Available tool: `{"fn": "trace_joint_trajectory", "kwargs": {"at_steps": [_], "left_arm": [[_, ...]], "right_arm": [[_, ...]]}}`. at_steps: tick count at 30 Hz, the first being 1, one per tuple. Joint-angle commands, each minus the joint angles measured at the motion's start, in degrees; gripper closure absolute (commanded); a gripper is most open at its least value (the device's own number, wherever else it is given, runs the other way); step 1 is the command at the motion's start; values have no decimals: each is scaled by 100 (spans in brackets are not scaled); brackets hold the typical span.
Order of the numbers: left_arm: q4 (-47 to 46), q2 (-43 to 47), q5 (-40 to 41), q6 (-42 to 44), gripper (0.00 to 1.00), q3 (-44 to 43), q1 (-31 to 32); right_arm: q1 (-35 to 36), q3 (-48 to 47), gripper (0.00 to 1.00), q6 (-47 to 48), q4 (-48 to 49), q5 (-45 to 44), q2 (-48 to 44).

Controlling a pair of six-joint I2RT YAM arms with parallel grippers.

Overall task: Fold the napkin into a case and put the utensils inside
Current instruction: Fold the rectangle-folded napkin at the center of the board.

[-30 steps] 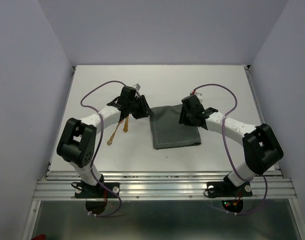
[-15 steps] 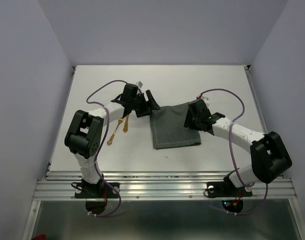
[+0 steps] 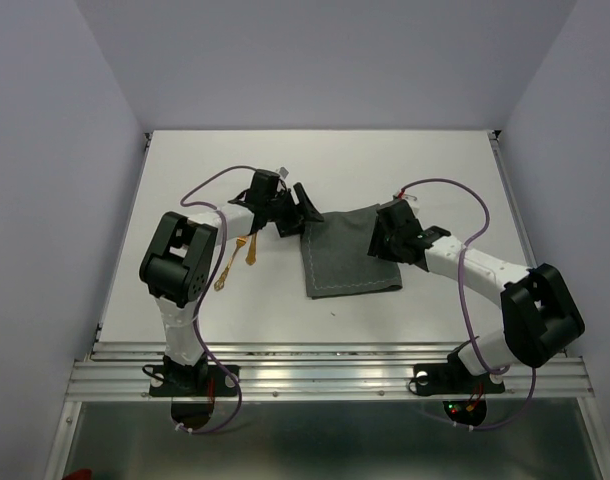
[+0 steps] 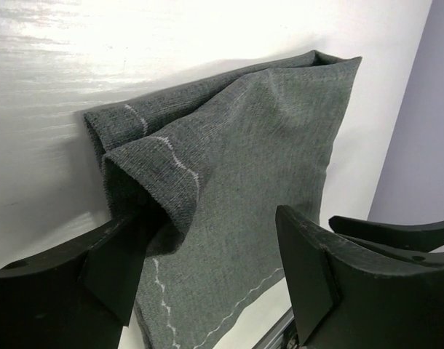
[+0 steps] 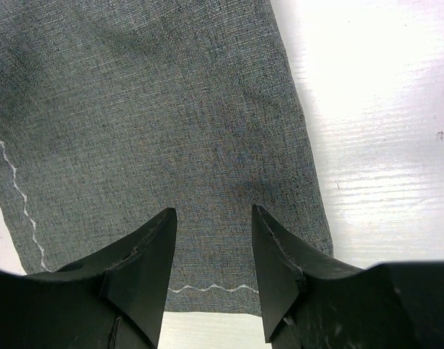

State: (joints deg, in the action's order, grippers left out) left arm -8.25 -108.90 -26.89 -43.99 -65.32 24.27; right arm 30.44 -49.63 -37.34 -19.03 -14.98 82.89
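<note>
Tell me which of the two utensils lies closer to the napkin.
The rear utensil, nearer the left gripper; the other utensil lies farther left, toward the arm bases.

Left arm reaching inward, left fingers spread wide, right arm angled inward, right fingers partly apart.

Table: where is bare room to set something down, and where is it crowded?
Free: the far strip of the table behind the left gripper and right gripper, and the near strip before the napkin. Crowded: the middle row of utensils, grippers and napkin.
</note>
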Motion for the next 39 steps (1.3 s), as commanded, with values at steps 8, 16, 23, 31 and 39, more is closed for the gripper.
{"fn": "trace_joint_trajectory", "kwargs": {"at_steps": [8,16,23,31,39], "left_arm": [[-739,89,-158,-347,27,-306,-326],[-757,-140,-141,-391,45,-499,-362],[-520,-281,-211,-207,89,-675,-362],[-186,-272,-193,47,100,-771,-432],[816,-334,70,672,100,-1308,-458]], "right_arm": [[-143,234,49,-19,75,-137,16],[-451,313,49,104,-22,-67,-36],[-854,-291,52,289,-13,258,86],[-908,-1417,78,465,4,417,886],[-1031,-2261,77,430,31,584,1589]]}}
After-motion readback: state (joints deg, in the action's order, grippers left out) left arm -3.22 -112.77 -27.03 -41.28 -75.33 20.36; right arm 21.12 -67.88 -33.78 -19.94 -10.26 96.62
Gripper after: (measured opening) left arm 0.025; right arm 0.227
